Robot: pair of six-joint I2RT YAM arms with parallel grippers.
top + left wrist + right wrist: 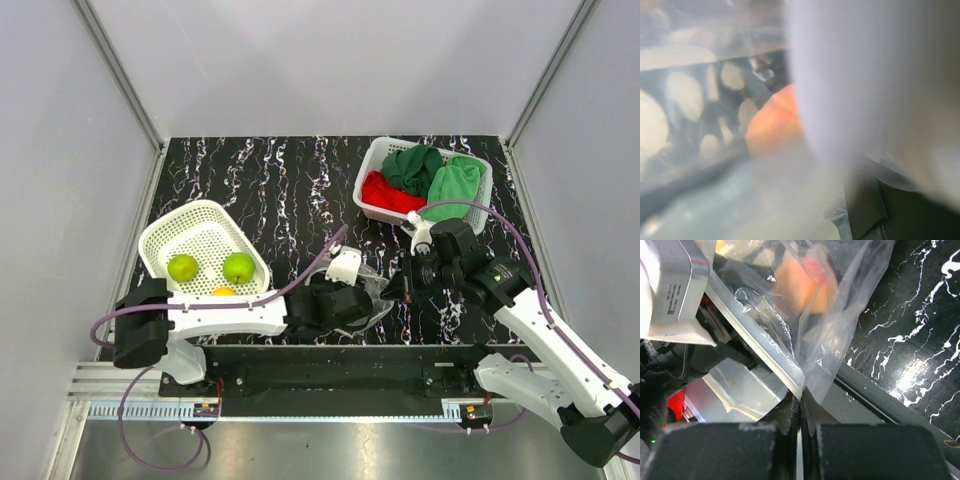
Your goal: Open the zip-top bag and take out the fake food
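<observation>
The clear zip-top bag lies at the table's near edge between my two grippers. My right gripper is shut on the bag's edge beside the zip strip; its own view shows the jaws pinching the film. The orange-pink peach sits inside the bag. My left gripper is pushed into the bag; its view is blurred, showing the dotted film and the peach close ahead. Two green apples and a yellow fruit lie in the white basket on the left.
A second white basket at the back right holds a red cloth and green cloths. The black rail runs along the table's near edge, just below the bag.
</observation>
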